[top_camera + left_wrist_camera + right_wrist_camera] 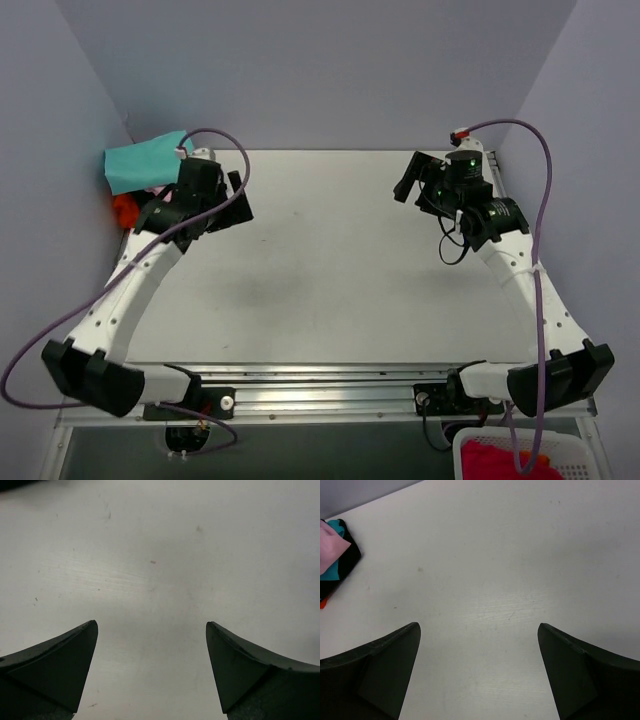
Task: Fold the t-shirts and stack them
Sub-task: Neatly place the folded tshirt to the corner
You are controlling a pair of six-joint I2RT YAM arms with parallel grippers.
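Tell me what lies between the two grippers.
Nothing: only bare table lies between the left gripper and the right gripper, as the top view shows.

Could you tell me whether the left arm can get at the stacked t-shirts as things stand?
Probably yes: the open left gripper is empty beside the t-shirts, nothing lies between, though it points away from them.

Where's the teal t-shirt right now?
Top view: the teal t-shirt sits at the table's far-left corner, just behind the orange-red shirt and left of the left arm.
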